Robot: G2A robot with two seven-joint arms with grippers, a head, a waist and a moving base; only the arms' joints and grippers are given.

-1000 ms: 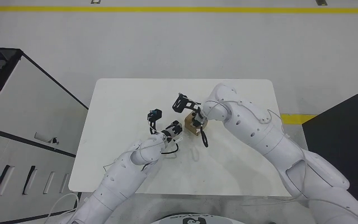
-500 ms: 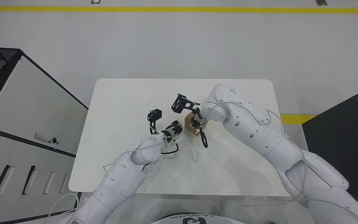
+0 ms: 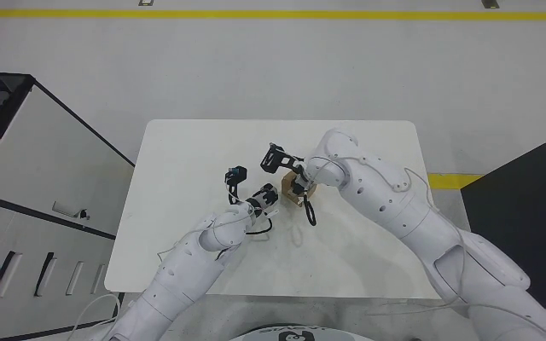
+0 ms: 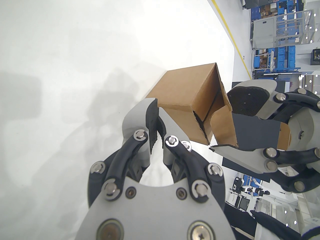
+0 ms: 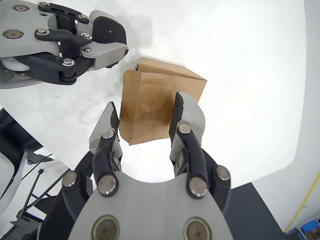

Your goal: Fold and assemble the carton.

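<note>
Plain brown cardboard on the carton (image 5: 160,86), shading to a darker smudge between the fingers (image 5: 190,116) of the right hand (image 5: 145,104). Light grey shells, black links and silver screws on it and on the left hand (image 4: 157,122); black, finely dotted pads (image 5: 110,29). Glossy white on the desk (image 3: 188,170) beneath both hands. Pale grey floor (image 3: 256,68) beyond, crossed by a yellow line (image 3: 256,14).

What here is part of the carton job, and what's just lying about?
Job:
brown cardboard carton
left gripper
right gripper

Not job:
white table underneath
grey cabinet beside the table
yellow floor line
</note>
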